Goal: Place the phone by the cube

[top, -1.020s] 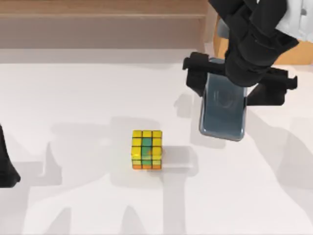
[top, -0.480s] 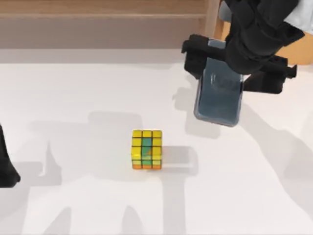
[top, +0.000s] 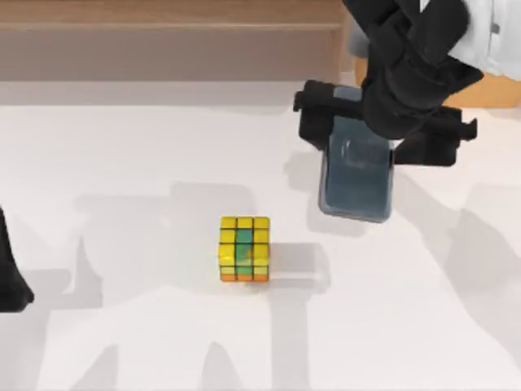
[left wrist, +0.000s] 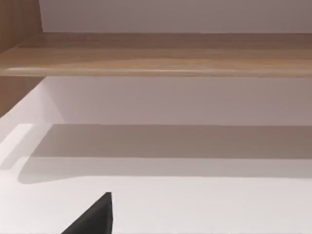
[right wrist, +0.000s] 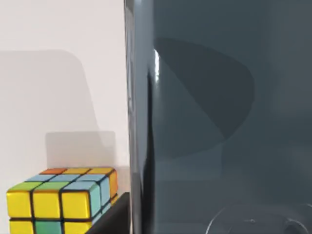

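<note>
The cube (top: 244,248), mostly yellow with green and orange squares, stands on the white table a little left of centre. The phone (top: 356,175), dark blue-grey and glossy, hangs above the table to the right of the cube and farther back. My right gripper (top: 376,130) is shut on the phone's upper part, one black finger on each long side. From the right wrist, the phone (right wrist: 219,117) looms close, with the cube (right wrist: 63,200) beyond its edge. My left arm (top: 10,277) is parked at the table's left edge.
A wooden ledge (top: 163,24) runs along the back of the table, and the same ledge (left wrist: 156,53) shows from the left wrist. An orange-brown object (top: 488,94) sits at the back right behind the right arm.
My right gripper has carried the phone a little to the left, closer to the cube. The cube and the left arm have not moved.
</note>
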Tool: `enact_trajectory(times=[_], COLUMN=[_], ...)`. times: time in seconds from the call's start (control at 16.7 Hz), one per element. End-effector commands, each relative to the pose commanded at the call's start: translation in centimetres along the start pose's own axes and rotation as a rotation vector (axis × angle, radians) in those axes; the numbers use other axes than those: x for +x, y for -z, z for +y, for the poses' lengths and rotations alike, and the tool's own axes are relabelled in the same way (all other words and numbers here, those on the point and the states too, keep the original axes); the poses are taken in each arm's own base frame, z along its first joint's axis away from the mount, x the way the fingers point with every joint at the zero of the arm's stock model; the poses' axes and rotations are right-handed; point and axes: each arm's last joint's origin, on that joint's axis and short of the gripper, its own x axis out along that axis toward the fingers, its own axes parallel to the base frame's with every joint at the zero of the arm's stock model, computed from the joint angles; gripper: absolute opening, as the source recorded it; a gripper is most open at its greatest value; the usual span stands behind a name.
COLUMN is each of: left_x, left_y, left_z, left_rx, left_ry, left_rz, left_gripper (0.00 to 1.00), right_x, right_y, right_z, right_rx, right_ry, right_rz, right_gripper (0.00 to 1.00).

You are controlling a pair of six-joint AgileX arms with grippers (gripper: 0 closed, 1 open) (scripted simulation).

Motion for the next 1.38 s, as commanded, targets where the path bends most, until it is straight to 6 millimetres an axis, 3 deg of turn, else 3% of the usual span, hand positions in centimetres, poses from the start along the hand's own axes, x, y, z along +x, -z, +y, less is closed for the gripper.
enact_trajectory(times=[0.36, 0.72, 1.08, 1.38], left_x=[0.0, 0.0, 0.0, 0.0], left_y=[0.0, 0.0, 0.0, 0.0], left_z=[0.0, 0.0, 0.0, 0.0], left_rx=[0.0, 0.0, 0.0, 0.0], left_ry=[0.0, 0.0, 0.0, 0.0], left_rz=[0.0, 0.0, 0.0, 0.0], left_gripper=[1.0, 1.0, 1.0, 1.0], right_x=[5.0, 11.0, 11.4, 11.4], right_y=[0.9, 3.3, 3.6, 3.6], right_z=[-0.3, -1.9, -2.0, -2.0], right_rx=[-0.062, -0.097, -0.098, -0.098], right_ry=[0.06, 0.165, 0.174, 0.174], right_rz=[0.112, 0.276, 0.288, 0.288], right_gripper=[0.0, 0.0, 0.0, 0.38])
